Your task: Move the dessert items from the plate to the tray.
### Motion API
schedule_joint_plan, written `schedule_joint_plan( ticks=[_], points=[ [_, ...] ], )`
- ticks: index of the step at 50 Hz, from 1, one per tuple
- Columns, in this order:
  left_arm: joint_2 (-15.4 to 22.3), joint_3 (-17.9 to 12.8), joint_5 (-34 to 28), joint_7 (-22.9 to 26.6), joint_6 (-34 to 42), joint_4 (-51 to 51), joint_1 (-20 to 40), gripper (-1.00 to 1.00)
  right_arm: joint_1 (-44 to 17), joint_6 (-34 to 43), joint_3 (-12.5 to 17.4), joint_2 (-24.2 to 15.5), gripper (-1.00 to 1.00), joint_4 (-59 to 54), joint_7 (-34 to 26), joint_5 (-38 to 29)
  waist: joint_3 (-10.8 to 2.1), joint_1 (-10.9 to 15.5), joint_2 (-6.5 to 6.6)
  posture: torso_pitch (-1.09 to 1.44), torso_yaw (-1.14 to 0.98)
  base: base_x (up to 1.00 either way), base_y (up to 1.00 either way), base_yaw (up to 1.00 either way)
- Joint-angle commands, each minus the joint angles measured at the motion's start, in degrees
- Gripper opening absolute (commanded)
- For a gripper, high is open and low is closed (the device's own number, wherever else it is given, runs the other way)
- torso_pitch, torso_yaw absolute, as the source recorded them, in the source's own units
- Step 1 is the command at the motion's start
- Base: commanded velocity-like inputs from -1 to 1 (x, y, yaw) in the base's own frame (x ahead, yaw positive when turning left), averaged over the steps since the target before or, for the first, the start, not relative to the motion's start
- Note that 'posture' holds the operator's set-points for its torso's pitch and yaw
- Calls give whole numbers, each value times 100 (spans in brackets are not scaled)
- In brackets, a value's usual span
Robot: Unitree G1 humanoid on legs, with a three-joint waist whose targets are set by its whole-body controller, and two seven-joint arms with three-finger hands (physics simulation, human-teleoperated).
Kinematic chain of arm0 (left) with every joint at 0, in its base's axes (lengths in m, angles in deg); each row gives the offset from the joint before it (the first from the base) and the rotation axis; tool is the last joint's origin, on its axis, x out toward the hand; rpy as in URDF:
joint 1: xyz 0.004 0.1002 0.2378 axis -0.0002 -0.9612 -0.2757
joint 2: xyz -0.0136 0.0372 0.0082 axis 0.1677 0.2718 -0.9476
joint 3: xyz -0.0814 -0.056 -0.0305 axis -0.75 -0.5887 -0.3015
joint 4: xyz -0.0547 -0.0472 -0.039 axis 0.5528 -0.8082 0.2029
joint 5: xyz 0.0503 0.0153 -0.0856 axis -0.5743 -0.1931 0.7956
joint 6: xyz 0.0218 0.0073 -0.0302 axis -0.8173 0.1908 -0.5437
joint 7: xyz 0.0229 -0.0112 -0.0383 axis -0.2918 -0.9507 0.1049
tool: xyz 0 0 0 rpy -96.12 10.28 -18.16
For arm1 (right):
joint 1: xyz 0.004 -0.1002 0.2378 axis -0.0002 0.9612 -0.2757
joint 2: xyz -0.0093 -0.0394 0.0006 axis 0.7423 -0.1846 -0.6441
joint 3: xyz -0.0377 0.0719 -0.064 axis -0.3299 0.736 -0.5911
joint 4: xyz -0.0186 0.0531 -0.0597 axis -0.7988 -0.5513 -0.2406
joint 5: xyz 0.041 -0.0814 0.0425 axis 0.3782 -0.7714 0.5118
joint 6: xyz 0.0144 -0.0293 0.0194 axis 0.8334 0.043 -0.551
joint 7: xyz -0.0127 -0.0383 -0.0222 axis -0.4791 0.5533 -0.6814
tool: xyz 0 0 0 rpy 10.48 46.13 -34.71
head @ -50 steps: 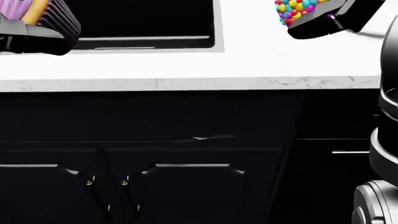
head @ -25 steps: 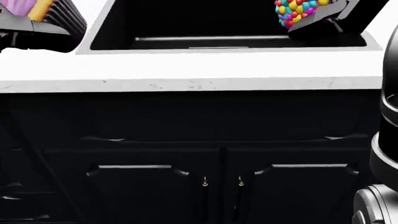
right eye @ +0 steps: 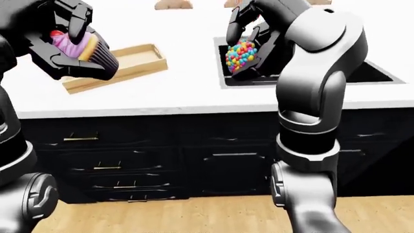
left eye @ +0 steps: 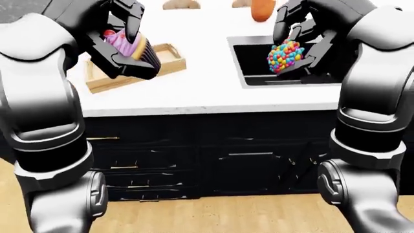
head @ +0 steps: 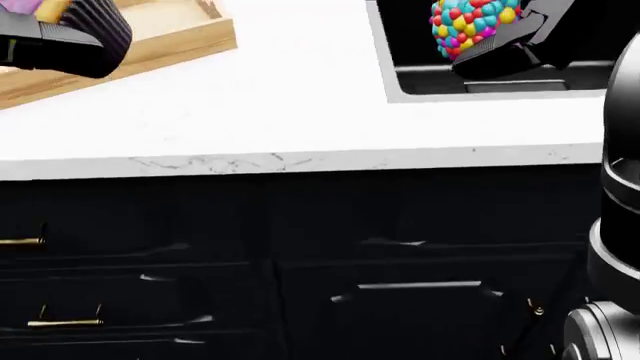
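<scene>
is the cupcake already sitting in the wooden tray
No, the left hand holds the cupcake in the air above the tray, not resting in it.

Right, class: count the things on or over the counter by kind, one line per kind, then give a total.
Cupcake: 1, in the left hand
Candy-covered treat: 1, in the right hand
Wooden tray: 1
Sink: 1
Other items at the far edge: at least 2
Total: at least 6

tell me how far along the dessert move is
Done: both desserts are off the plate. In hand: the left hand grips a cupcake over the wooden tray; the right hand holds a candy-covered dessert above the sink. Left: setting both in the tray, which shows nothing inside.
</scene>
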Motion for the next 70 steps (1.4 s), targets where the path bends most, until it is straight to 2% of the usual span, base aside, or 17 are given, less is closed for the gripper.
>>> schedule_joint_plan(
  ticks=[1,4,5,8,10,16,20,23,29,30,31,42,48,53,58,62,70],
  points=[
    [129,-241,-85,-167,-142,192,234,-100,-215,-115,2,-3,-100,185,97,17,-106,32,-20,0,0,11,100,0],
    [140,-244,-76,-158,-126,230,212,-100,-213,-128,8,8,-100,172,108,47,-51,-13,435,0,0,11,100,0],
    [138,-245,-73,-165,-131,224,215,-100,-216,-111,4,10,-100,183,103,45,-180,46,880,0,0,11,100,0],
    [134,-239,-64,-159,-127,254,197,-100,-199,-50,6,36,-100,248,77,64,-102,297,525,0,0,11,67,33],
    [118,-246,-46,-171,-154,270,158,-100,-148,-49,5,35,-100,303,40,96,-139,199,680,0,0,11,0,100],
    [92,-197,-62,-160,-89,312,212,-100,-175,-22,46,53,-100,316,92,244,146,82,380,0,0,7,10,50],
    [87,-192,-75,-132,-64,343,225,-100,-142,64,67,54,-100,311,192,304,51,121,425,0,0,0,-50,0],
    [83,-177,-89,-126,-69,310,271,-100,-151,96,68,-13,-100,316,232,345,-110,-66,12,0,0,0,-100,0],
    [42,-142,-143,-93,-51,349,285,-100,-141,121,140,-159,-100,399,287,468,384,-177,1099,0,0,0,-100,0],
    [34,-142,-151,-93,-63,343,281,-100,-130,105,155,-182,-100,395,309,497,420,-139,1006,0,0,0,-100,0],
    [29,-136,-160,-86,-73,349,276,-100,-145,115,161,-213,-100,405,317,512,275,73,544,0,0,0,-100,0],
    [-91,-81,-270,-49,-80,349,336,-100,-79,166,137,-294,-100,514,359,677,-173,250,-367,0,0,0,-18,-82],
    [-92,-68,-295,-15,-93,275,440,-100,-234,42,54,-261,-100,396,274,675,45,169,283,0,0,0,-9,0],
    [-91,-52,-320,24,-108,204,546,-100,-362,-11,53,-283,-100,200,269,592,-171,56,278,0,0,2,0,0],
    [-116,-42,-345,39,-119,163,607,-100,-338,-53,30,-232,-100,184,227,550,28,110,264,0,0,26,-12,0],
    [-136,-15,-388,93,-55,256,604,-100,-321,-80,41,-192,-100,181,222,549,-47,209,-172,0,0,33,-15,0],
    [-127,-33,-429,159,-50,279,614,-100,-345,-80,14,-140,-100,178,180,535,42,152,174,0,0,32,-16,0]
  ],
)
